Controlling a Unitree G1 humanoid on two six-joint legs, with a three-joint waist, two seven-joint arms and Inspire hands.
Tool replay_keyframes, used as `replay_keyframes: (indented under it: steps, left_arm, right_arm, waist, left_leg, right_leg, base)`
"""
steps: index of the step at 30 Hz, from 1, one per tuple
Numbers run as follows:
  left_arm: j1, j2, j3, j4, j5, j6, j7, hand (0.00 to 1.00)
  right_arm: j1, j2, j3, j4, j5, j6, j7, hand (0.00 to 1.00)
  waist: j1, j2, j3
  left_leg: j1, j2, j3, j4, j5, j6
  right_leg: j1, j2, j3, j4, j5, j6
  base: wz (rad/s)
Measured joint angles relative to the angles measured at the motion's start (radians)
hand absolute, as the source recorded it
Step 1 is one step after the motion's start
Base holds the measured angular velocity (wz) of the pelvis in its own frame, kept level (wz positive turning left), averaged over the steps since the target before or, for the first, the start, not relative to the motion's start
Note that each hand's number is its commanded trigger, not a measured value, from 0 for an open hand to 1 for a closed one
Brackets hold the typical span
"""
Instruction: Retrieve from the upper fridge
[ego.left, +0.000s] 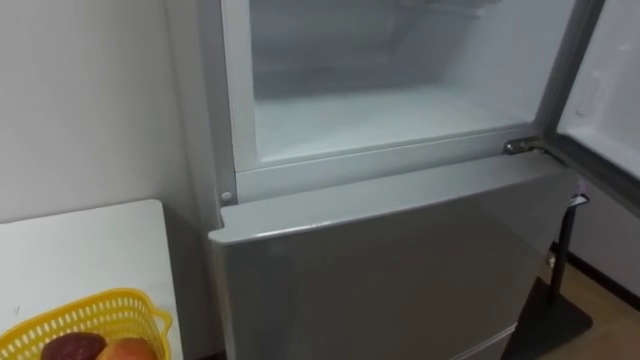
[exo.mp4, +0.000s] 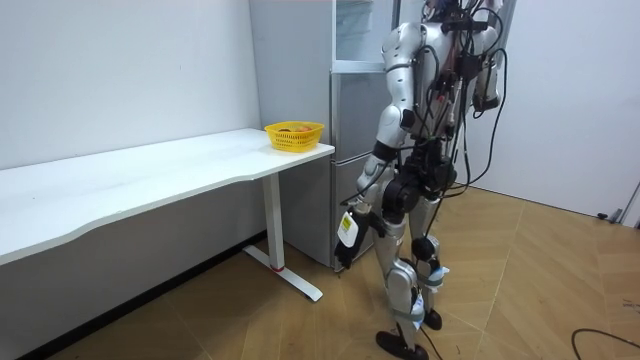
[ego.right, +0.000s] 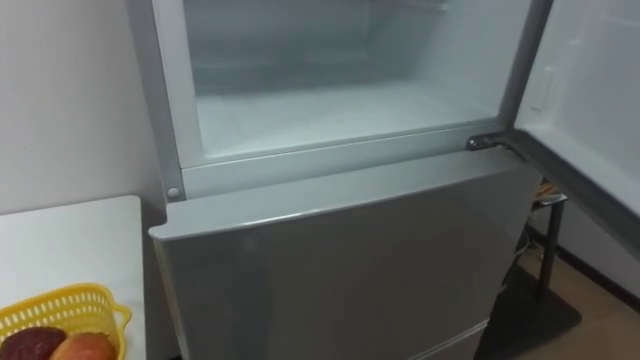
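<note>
A: Where is the thing to be fetched?
B: The upper fridge compartment (ego.left: 400, 110) stands open at 12 o'clock in the eye views. Its inside is white and hazy. Which item lies in it, I cannot tell.
A: And around it?
B: Its door (ego.left: 612, 90) is swung out at 3 o'clock and hangs on a metal hinge (ego.left: 520, 146). Directly below, the grey lower door (ego.left: 400, 260) is closed. At 7 o'clock a yellow basket (ego.left: 100, 312) rests on the corner of the white bench (ego.left: 90, 250). Inside it a dark red fruit (ego.left: 72, 347) and an orange fruit (ego.left: 128, 350) touch each other. At 4 o'clock a black stand (ego.left: 548, 318) is on the wooden floor (ego.left: 612, 300).
A: What does the room view add?
B: Most of the robot, standing upright close before the fridge, with the bench on the room view's left. The left robot hand (exo.mp4: 348, 232) hangs low beside the thigh. It is released.
A: Any writing?
B: A pale patch (ego.left: 590, 95) on the inner side of the door, too blurred to read.
</note>
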Motion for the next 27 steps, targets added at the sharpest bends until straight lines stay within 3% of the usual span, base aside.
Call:
replay_keyframes:
  steps: [6, 12, 22, 27]
  left_arm:
    - [0.000, 0.000, 0.002, 0.012, 0.000, 0.000, -0.001, 0.00]
    - [0.001, -0.001, 0.002, 0.023, 0.001, 0.010, -0.006, 0.00]
    - [-0.007, 0.000, -0.007, 0.046, 0.000, 0.022, -0.010, 0.00]
    - [-0.013, 0.009, -0.022, 0.045, -0.001, 0.023, -0.011, 0.00]
  right_arm:
    - [0.001, 0.000, 0.010, -0.030, -0.007, 0.002, 0.114, 0.00]
    - [0.001, 0.000, 0.016, -0.032, -0.022, 0.040, 0.230, 0.00]
    - [0.002, -0.003, 0.160, -0.046, -0.110, 0.078, 0.438, 0.00]
    - [0.007, -0.002, 0.244, -0.055, -0.200, 0.096, 0.504, 0.00]
  waist:
    - [0.019, 0.007, 0.0003]
    - [0.042, 0.008, -0.0003]
    - [0.059, 0.011, -0.0042]
    - [0.091, -0.007, -0.0052]
  left_leg:
    - [0.002, 0.000, -0.004, 0.001, 0.000, 0.000]
    - [0.005, 0.003, -0.004, 0.001, 0.000, 0.000]
    - [0.009, 0.009, -0.009, 0.009, 0.000, -0.001]
    - [0.011, 0.011, -0.011, 0.010, 0.001, -0.002]
  right_leg:
    - [0.012, -0.002, 0.000, 0.000, 0.000, -0.001]
    - [0.006, -0.001, -0.003, 0.002, 0.001, -0.003]
    - [0.013, 0.000, -0.017, 0.001, 0.008, -0.011]
    - [0.013, 0.000, -0.017, 0.006, 0.009, -0.013]
  base:
    - [0.01]
    - [0.00]
    - [0.02]
    - [0.00]
